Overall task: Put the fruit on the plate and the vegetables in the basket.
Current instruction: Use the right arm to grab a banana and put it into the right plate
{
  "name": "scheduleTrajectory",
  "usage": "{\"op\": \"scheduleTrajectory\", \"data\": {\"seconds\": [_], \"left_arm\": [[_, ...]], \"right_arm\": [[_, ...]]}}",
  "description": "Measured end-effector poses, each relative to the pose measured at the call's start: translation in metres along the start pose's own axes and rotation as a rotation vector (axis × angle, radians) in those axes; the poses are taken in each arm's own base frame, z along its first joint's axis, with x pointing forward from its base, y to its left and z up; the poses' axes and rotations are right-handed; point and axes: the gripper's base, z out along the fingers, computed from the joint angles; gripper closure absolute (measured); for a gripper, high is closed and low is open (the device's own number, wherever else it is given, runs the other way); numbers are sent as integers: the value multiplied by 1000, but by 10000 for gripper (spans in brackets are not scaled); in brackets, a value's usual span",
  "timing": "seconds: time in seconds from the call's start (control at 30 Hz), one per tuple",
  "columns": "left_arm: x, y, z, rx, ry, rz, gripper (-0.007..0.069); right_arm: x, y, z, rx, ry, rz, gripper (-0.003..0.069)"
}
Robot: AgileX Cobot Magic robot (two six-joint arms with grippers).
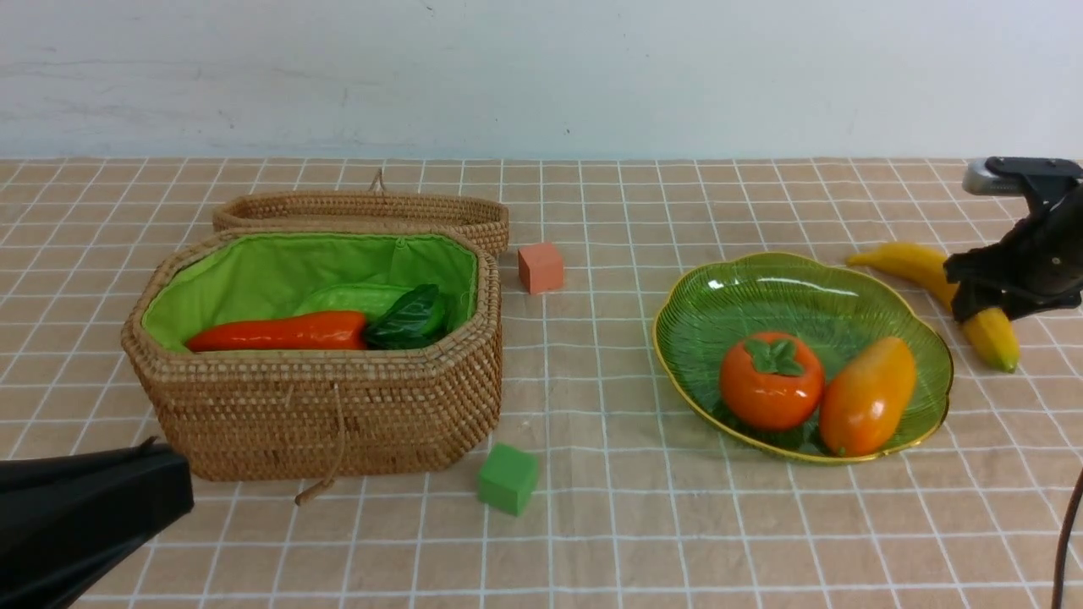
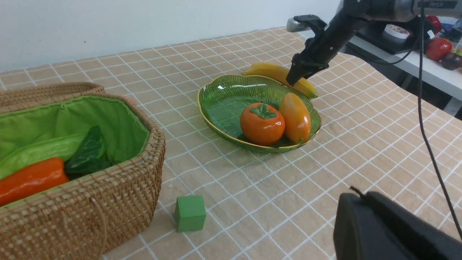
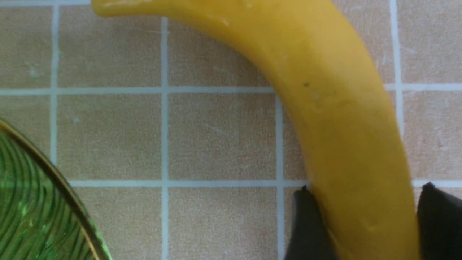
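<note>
Yellow banana: lies on the tan checked counter just beside the plate, off its far right rim, not yet on it.
Right tool: its two dark fingers straddle the banana's thick middle, one on each side and against the skin; whether they are truly clamped, or the fruit is off the cloth, I cannot tell.
Left tool: clenched on nothing, parked high near the basket.
Long axis: in the front view it runs from far-left to near-right, stem end toward the plate's back edge, green-tipped end nearer the robot; gently curved.
Doing it well: pinch across the width near mid-length, lift level so neither end droops, clear the scalloped rim.
Placement: persimmon and mango fill the near half, so the bare far-left half looks the better spot.
</note>
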Motion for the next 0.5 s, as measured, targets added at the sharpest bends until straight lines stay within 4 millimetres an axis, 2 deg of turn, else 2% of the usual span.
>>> {"op": "scheduleTrajectory", "data": {"seconds": [0.13,0.33,0.43,0.5], "left_arm": [[0,-1,0,8,1,-17,631],[0,-1,0,10,1,-20,631],[1,-1,0,9,11,-20,631],[2,-1,0,8,20,-20,631]], "right_arm": [[3,0,5,-3,14,0,343],[4,0,4,-9,31,-1,343],[-1,3,-12,-14,20,-20,343],[-10,11,-35,-25,-36,-97,343]]}}
